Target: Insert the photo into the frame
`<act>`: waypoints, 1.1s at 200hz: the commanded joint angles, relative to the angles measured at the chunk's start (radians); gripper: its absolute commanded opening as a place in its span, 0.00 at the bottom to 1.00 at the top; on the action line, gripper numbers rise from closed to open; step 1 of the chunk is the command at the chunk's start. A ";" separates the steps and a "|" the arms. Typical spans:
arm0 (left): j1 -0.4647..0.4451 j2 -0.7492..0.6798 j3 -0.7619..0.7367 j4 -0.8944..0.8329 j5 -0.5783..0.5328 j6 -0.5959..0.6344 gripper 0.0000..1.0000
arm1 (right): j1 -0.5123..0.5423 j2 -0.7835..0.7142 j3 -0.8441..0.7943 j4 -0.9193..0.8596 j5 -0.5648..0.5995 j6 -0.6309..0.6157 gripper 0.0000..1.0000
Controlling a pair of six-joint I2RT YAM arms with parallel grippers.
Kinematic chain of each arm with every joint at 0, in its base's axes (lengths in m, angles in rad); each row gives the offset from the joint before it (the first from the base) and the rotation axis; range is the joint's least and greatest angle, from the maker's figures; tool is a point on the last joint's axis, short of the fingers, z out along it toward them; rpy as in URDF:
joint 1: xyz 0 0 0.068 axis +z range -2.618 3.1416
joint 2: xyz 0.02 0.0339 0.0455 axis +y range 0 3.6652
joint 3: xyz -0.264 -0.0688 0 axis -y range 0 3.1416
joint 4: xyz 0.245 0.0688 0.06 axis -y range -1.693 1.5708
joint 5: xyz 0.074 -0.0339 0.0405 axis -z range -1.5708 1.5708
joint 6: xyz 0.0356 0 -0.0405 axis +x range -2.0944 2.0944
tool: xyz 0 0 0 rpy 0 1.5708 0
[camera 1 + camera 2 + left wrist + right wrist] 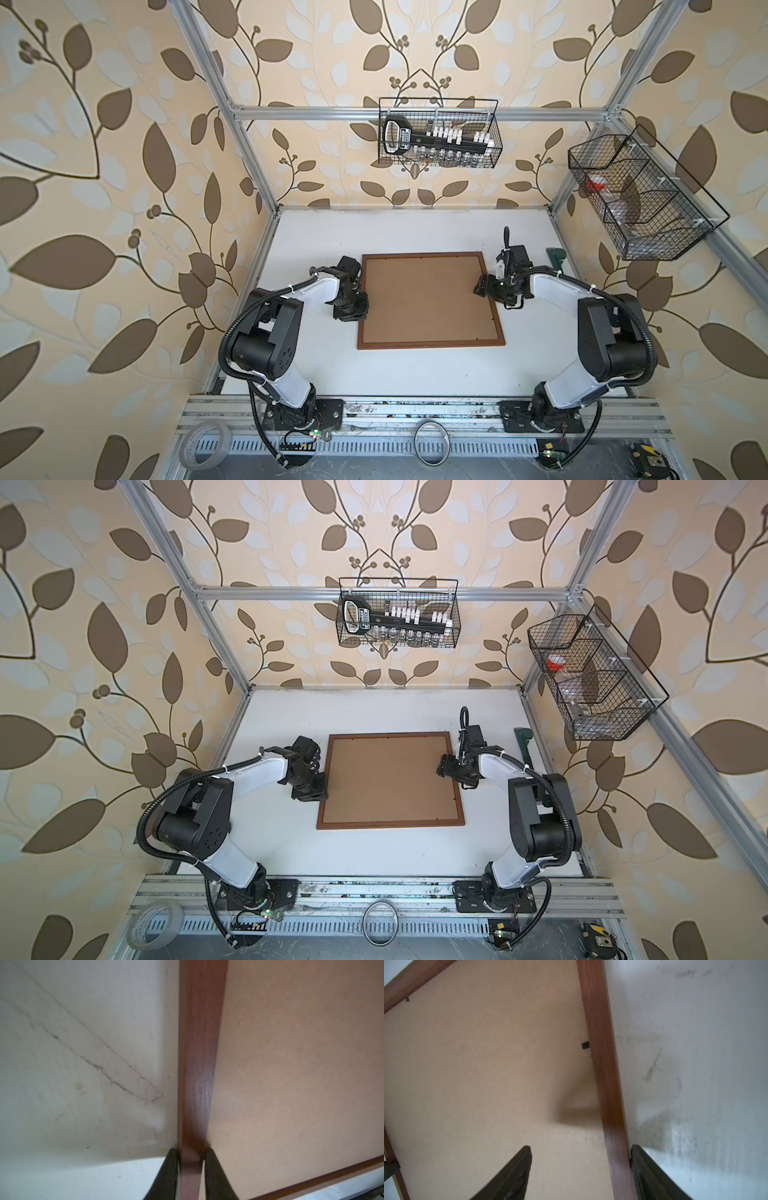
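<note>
Frame (432, 344) is lying flat on the table (316, 232), backing board (428, 297) uppermost; the photo is not showing. Left gripper (191, 1153) is clamping the left rail; right gripper (581, 1148) is straddling the right rail, jaws apart. Rigid, probably light wood: opposite rails are looking like the safest holds.

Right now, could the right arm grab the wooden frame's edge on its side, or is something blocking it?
Probably yes. The right gripper is open and straddles one border of the frame: one finger over the backing board, one against the outer edge by the table. Nothing else is in the way.
</note>
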 commanded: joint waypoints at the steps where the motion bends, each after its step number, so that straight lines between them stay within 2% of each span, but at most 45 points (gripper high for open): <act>1: -0.015 0.094 -0.002 -0.015 -0.080 -0.018 0.24 | 0.006 0.016 0.011 -0.002 0.011 -0.014 0.76; 34: -0.050 0.137 0.065 -0.060 -0.107 -0.030 0.26 | 0.006 0.011 0.010 -0.005 0.009 -0.015 0.76; 67: -0.053 0.034 0.143 -0.104 -0.102 -0.039 0.55 | 0.005 0.002 0.011 -0.003 0.004 -0.011 0.77; 96: -0.045 -0.083 0.154 -0.072 -0.093 -0.068 0.62 | -0.003 -0.031 0.007 -0.015 0.030 0.006 0.78; 117: -0.022 -0.202 0.058 -0.021 -0.100 -0.127 0.68 | -0.037 -0.118 -0.059 -0.023 0.082 0.041 0.79; 137: -0.012 -0.338 -0.090 0.039 -0.103 -0.204 0.77 | -0.075 -0.208 -0.153 -0.034 0.081 0.061 0.80; 152: -0.012 -0.396 -0.182 0.079 -0.084 -0.256 0.80 | -0.078 -0.241 -0.185 -0.077 0.076 0.051 0.81; 186: -0.021 -0.447 -0.301 0.124 -0.035 -0.337 0.81 | -0.078 -0.315 -0.272 -0.110 0.073 0.069 0.84; 220: -0.035 -0.444 -0.358 0.197 0.005 -0.352 0.81 | -0.070 -0.300 -0.323 -0.102 0.058 0.067 0.86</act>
